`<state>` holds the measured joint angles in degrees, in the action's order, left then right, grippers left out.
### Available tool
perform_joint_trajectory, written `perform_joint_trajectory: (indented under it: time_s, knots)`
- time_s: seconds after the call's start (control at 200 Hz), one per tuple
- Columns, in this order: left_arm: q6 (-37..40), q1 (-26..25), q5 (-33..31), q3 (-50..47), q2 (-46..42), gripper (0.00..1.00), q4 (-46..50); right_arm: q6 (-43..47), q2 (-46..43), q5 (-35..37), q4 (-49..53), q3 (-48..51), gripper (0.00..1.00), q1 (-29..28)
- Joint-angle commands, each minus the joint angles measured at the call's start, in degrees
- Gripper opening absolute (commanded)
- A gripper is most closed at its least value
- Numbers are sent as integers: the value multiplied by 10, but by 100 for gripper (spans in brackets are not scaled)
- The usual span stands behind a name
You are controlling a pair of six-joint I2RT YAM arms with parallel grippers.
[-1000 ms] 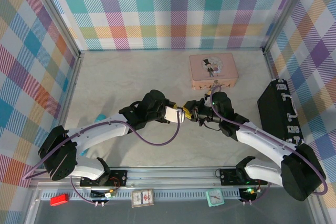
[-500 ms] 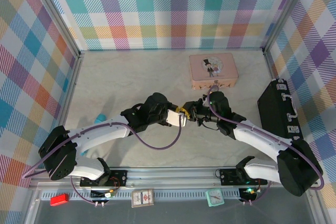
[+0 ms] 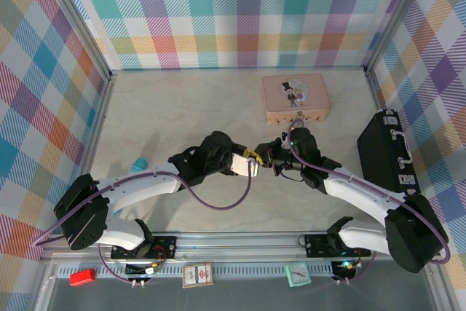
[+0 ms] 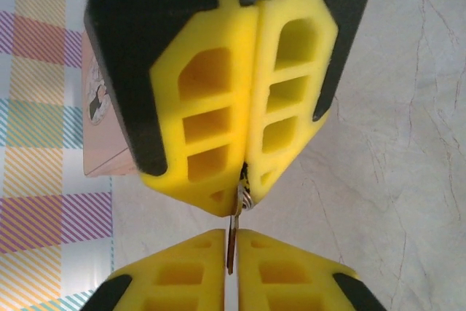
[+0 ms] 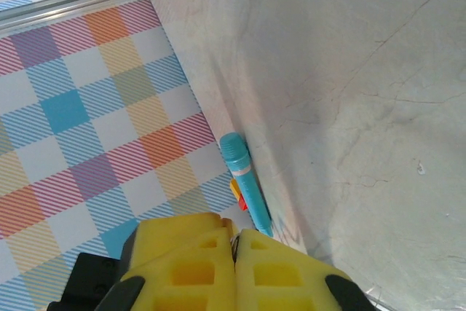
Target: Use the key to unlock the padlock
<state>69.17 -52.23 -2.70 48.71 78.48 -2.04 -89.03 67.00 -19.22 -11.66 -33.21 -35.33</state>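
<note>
**A:** Where are the claws?

**B:** They meet tip to tip over the table (image 3: 182, 107), a little right of centre and just near of the tin (image 3: 295, 98). The left claw (image 4: 231, 238) reaches in from the left and the right claw (image 4: 242, 193) from the right.

**A:** And the key?

**B:** The key (image 4: 231, 251) is a thin dark sliver bridging the two claws, off the table. One end is nipped at the very tips of the right claw. The other end stands in the slit of the left claw.

**A:** So the right claw is closed?

**B:** Yes. Its yellow fingers (image 4: 211, 129) press together along their whole length, clamped on that end of the key. A small silver loop sits right at the pinch, and I cannot tell what it belongs to. In the right wrist view the same fingers also lie flush together.

**A:** And the left claw?

**B:** Its fingers (image 4: 175, 278) are a crack apart, and the slit looks slightly wider than the key inside it. I cannot tell whether either pad touches the metal.

**A:** What else is on the table?

**B:** A black case (image 3: 384, 152) lies along the right wall, well apart from the claws. A teal pen (image 5: 244, 180) lies at the foot of the left wall.
</note>
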Motion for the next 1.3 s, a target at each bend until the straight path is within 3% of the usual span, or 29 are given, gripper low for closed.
perform_joint_trajectory:
  time_s: [0.0, 0.1, 0.275, 0.385, 0.525, 0.615, 0.75, 0.96, 1.295]
  knots:
    - [-45, -3, 5, -19, -27, 24, -48, 22, -19, 17, 13, -8, 0, -3]
    - [-149, 2, 15, -36, -64, 29, -97, 52, -28, 38, 21, -7, 0, -4]
    - [-433, 50, 61, -40, -140, 31, -93, 124, -42, 85, -29, 15, 0, -3]
    - [-643, 91, 61, -2, -146, 28, -19, 166, -37, 102, -99, 33, 0, -4]
    - [-852, 135, 95, 29, -126, 24, 49, 217, -20, 123, -206, 54, 0, -18]
    - [-979, 148, 138, 8, -118, 24, 16, 255, -5, 140, -282, 63, 0, -41]
    - [-1139, 150, 202, -48, -106, 26, -112, 276, 22, 171, -347, 71, 0, -64]
    - [-1267, 150, 238, -98, -66, 25, -258, 269, 71, 161, -429, 75, 0, -72]
    - [-1291, 150, 236, -118, -52, 23, -304, 266, 82, 162, -450, 78, 0, -79]
